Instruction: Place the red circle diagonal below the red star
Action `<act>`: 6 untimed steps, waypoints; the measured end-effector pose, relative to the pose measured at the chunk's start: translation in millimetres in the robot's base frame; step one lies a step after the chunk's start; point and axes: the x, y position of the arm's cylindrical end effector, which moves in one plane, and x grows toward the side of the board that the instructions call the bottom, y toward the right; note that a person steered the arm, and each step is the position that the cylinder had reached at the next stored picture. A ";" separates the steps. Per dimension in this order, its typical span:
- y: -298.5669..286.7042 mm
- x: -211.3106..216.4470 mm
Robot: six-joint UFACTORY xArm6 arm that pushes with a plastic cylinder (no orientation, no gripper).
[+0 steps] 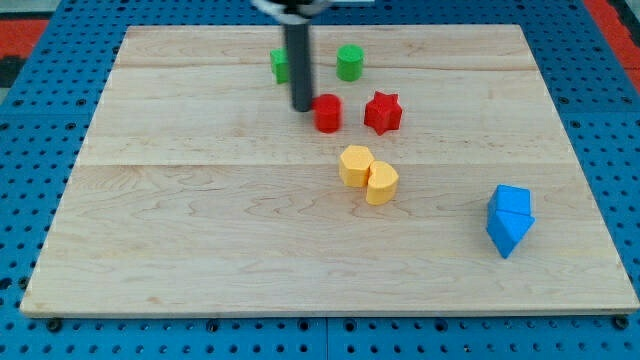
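Observation:
The red circle [328, 113] sits on the wooden board [200, 220] just left of the red star [382, 112], at about the same height in the view, with a small gap between them. My tip [302, 107] is at the red circle's left edge, touching or nearly touching it. The rod rises from there to the view's top.
Two green blocks lie near the view's top: one [280, 65] partly hidden behind the rod, one green cylinder [349, 62] to its right. Two yellow blocks [356, 165] [381, 184] touch each other below the red circle. Two blue blocks [510, 220] sit at the right.

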 end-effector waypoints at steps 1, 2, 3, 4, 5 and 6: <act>83.2 0.0; 16.2 8.1; -21.4 9.7; 20.7 35.9; 65.7 45.6; 77.9 52.0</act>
